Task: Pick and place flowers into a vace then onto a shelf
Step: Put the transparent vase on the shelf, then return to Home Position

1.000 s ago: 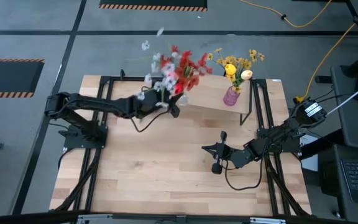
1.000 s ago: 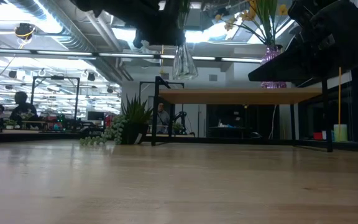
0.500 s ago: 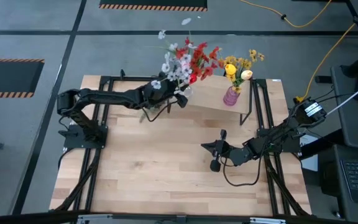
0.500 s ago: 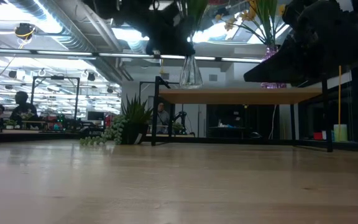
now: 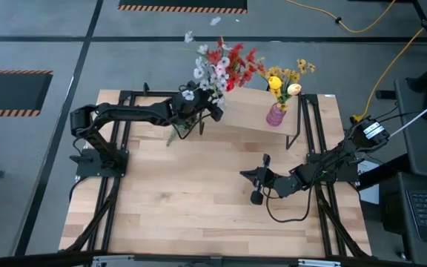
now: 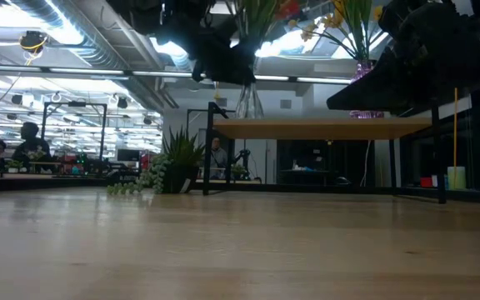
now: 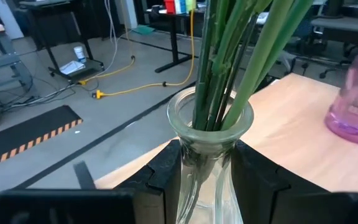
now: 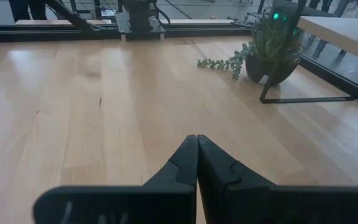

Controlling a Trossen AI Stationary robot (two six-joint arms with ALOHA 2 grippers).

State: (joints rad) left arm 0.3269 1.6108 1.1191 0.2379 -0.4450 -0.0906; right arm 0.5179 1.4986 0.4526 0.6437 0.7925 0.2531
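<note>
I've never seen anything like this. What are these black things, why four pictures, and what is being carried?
These are two robot arms at a wooden table, filmed at once from above, from table height, and from each wrist. The left end effector is shut on a clear vase of flowers, holding it up at the edge of a small shelf. A purple vase with yellow flowers already stands on the shelf. The right end effector waits shut, low over the table. A potted plant sits beside the shelf.
</note>
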